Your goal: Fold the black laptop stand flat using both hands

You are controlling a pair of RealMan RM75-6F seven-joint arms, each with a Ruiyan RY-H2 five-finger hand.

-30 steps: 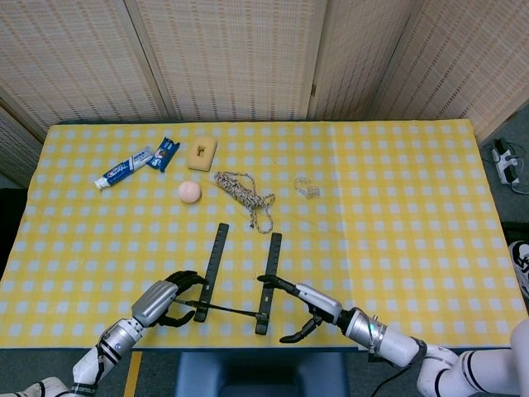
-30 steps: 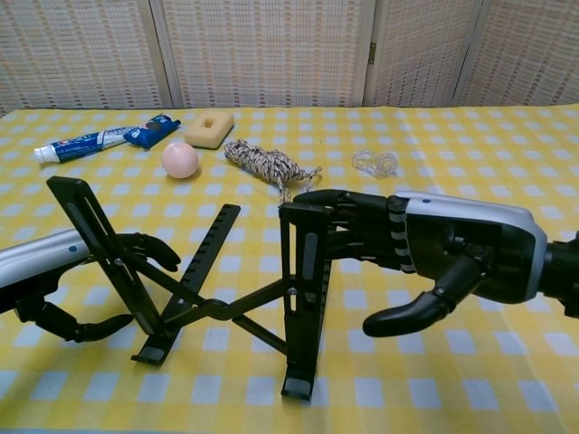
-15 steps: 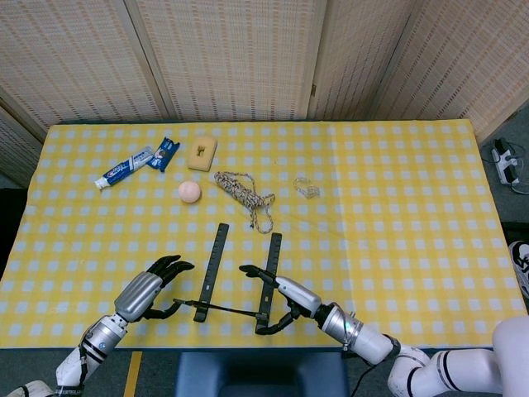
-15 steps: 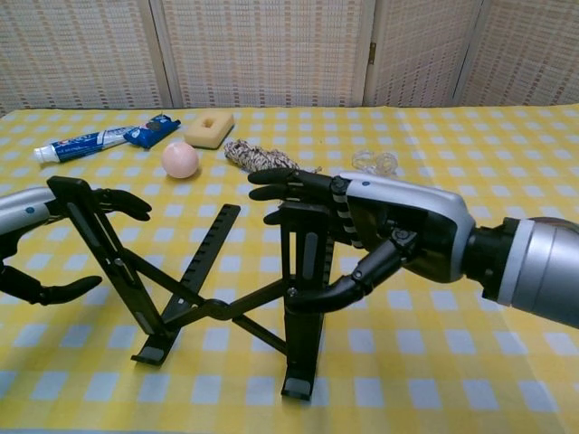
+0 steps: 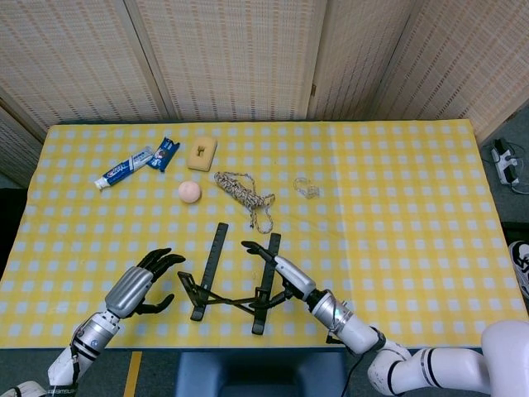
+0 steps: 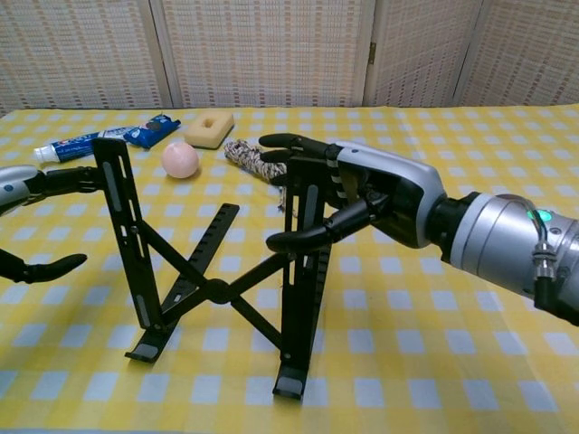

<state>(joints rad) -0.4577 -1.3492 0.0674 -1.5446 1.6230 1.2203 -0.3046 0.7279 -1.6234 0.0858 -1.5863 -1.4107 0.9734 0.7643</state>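
The black laptop stand (image 5: 227,294) (image 6: 217,289) stands on the yellow checked cloth near the table's front edge. Its two rails are raised steeply and its crossed struts meet at a low centre pivot. My right hand (image 5: 285,277) (image 6: 380,194) holds the top of the right rail, with fingers behind it and the thumb across its front. My left hand (image 5: 136,285) (image 6: 36,185) is open just left of the left rail. Its fingers are spread and point at the rail's top, and the head view shows a small gap between them.
At the back left lie a toothpaste tube (image 5: 124,168), a blue packet (image 5: 164,153), a yellow sponge (image 5: 202,152) and a pink ball (image 5: 189,191). A coiled rope (image 5: 244,194) and a small clear item (image 5: 307,187) lie behind the stand. The table's front edge (image 5: 248,347) is close to the stand's feet.
The stand's rails have tipped up steeper and drawn closer together. My left hand has come off the left rail and moved left. My right hand has shifted forward at the right rail's top.
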